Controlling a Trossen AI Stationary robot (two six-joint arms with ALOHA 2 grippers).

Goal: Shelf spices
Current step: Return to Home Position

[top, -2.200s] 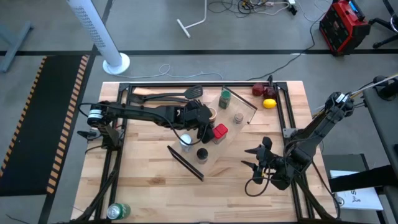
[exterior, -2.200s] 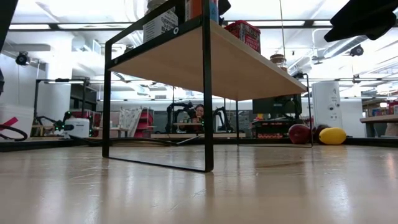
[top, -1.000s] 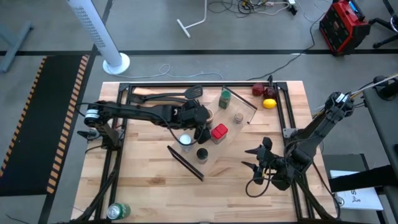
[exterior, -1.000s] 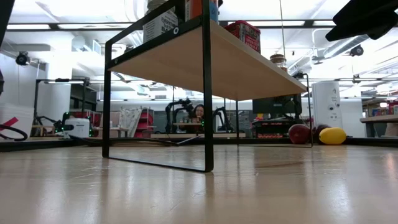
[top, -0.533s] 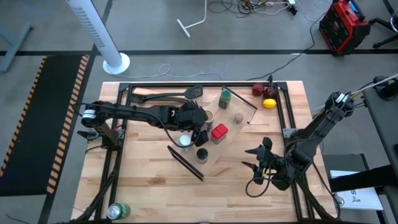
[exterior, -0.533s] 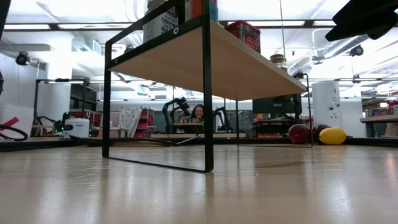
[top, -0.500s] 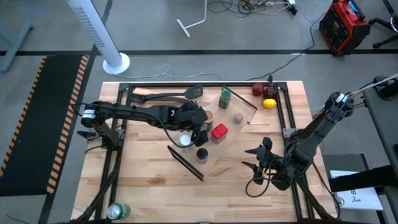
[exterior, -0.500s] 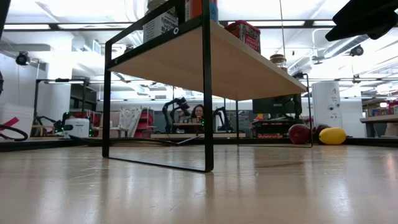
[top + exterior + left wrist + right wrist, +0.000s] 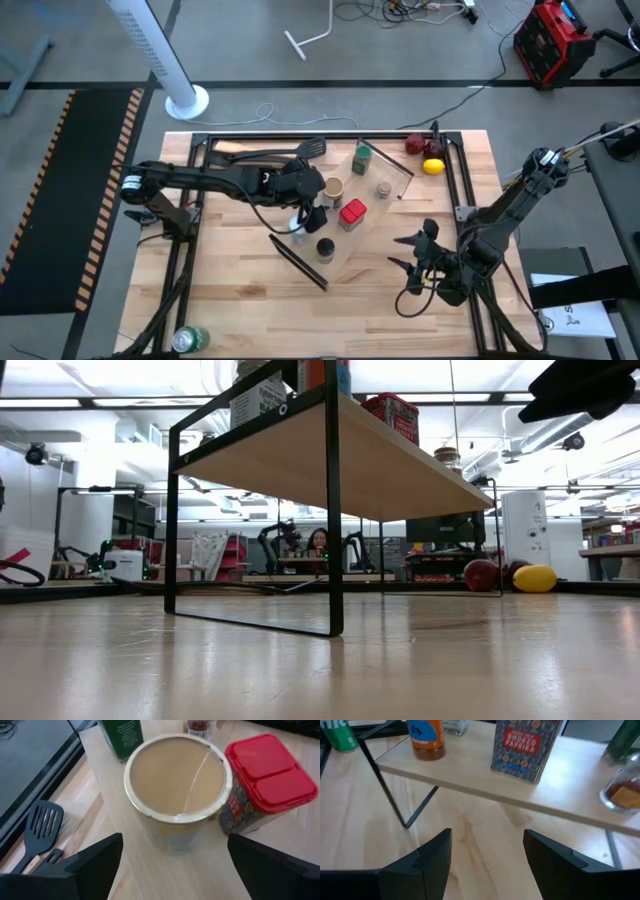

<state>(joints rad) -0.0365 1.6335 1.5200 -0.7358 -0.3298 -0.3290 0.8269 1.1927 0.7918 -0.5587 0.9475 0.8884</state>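
The shelf point(image 9: 375, 225) is a pale board on black end bars, standing mid-table. On it stand a tan closed-top cylinder point(image 9: 175, 775), a red square tin point(image 9: 270, 775), a green jar point(image 9: 122, 735), a small shaker point(image 9: 383, 187), a white-capped jar point(image 9: 300, 230) and a black-capped jar point(image 9: 325, 247). My left gripper point(image 9: 175, 865) is open just to the table's left of the tan cylinder, clear of it. My right gripper point(image 9: 487, 865) hangs open near the table's front right, facing the shelf.
A black tube frame point(image 9: 200, 145) rings the work area. Black spatulas point(image 9: 300, 152) lie at the far side. A yellow lemon point(image 9: 432, 166) and a dark red fruit point(image 9: 417, 144) sit far right. A green can point(image 9: 190, 338) lies at the near left corner.
My left gripper has drawn back from over the tan cylinder toward the table's left edge. The cylinder now shows whole and still stands on the shelf. The right arm has kept still.
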